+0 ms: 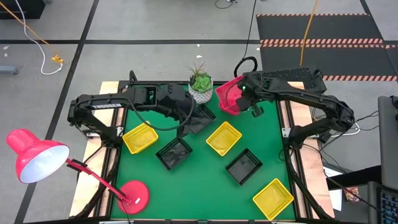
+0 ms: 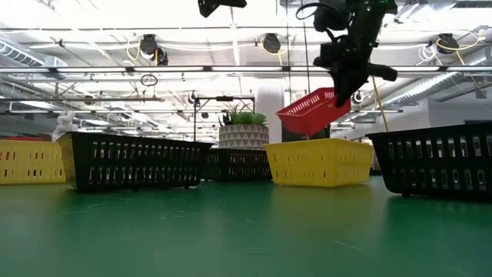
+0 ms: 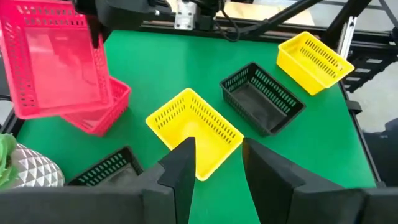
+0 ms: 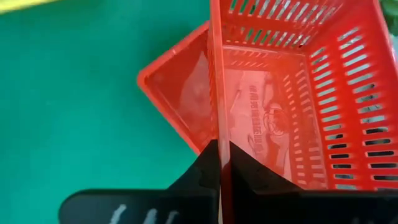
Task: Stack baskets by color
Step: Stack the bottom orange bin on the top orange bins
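Observation:
My right gripper is shut on a red basket held in the air at the table's far side, beside the white plant pot. A second red basket rests on its bottom on the green mat, right below the held one. My left gripper stands open and holds nothing. It hovers over the mat near a black basket and faces a yellow basket. More yellow baskets and black baskets sit apart on the mat. My right gripper pinches one side wall of the red basket at its rim, one finger inside the basket and one outside. The fingers come from above, slanting down. The basket hangs tilted below them, clear of the mat and over the other red basket.
A red desk lamp with its round base stands at the near left corner. The plant pot is at the far edge, between the two arms. Bare green mat lies at the near middle.

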You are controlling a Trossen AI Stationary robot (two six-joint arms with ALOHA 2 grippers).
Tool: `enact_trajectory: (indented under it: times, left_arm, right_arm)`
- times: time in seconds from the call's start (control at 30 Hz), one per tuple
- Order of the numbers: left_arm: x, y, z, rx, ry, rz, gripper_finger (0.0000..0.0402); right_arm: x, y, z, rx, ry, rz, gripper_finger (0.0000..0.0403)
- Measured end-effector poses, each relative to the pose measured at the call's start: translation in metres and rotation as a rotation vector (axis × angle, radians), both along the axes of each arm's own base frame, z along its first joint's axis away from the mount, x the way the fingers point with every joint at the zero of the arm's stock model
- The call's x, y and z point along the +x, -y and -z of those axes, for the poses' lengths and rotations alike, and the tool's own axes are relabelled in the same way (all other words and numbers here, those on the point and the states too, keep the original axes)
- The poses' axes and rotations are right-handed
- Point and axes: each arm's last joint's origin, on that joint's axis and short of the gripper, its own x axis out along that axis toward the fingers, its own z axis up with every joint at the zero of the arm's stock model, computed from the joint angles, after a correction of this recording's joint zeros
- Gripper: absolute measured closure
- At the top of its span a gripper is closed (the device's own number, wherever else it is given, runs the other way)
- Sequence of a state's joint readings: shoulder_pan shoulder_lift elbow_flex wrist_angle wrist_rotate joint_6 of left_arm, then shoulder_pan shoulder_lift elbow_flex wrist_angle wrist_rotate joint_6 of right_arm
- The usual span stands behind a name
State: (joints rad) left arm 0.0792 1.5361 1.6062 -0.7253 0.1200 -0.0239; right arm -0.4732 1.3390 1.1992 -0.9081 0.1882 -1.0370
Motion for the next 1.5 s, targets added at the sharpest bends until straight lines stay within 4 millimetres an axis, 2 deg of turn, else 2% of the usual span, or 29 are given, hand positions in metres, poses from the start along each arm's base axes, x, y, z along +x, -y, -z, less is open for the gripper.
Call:
enact_trajectory:
  times: [0.1,0.23,0.67,1.0,1.3,1.5]
  left_arm:
    - [0.0,0.0,-0.001,0.003,0.008,0.001,0.0268]
    - [0.001,0.0,-0.003,0.005,0.03,0.001,0.027]
    - [0.002,-0.006,-0.004,0.011,0.05,-0.011,0.027]
    - [0.002,-0.005,-0.004,0.0,0.05,-0.016,0.027]
    - [0.002,0.001,-0.004,-0.02,0.048,-0.012,0.027]
    - [0.003,0.006,-0.004,-0.019,0.047,0.003,0.027]
  right_arm:
    - [-0.006,0.012,0.0,0.05,0.014,-0.073,0.0403]
    - [-0.01,0.028,0.01,0.086,-0.04,-0.164,0.0403]
    - [-0.016,0.062,0.038,0.199,-0.094,-0.2,0.0403]
    - [-0.021,0.062,0.043,0.297,-0.04,-0.213,0.0403]
    - [-0.02,0.062,0.043,0.284,-0.046,-0.248,0.0403]
    - [-0.02,0.06,0.043,0.373,0.016,-0.185,0.0402]
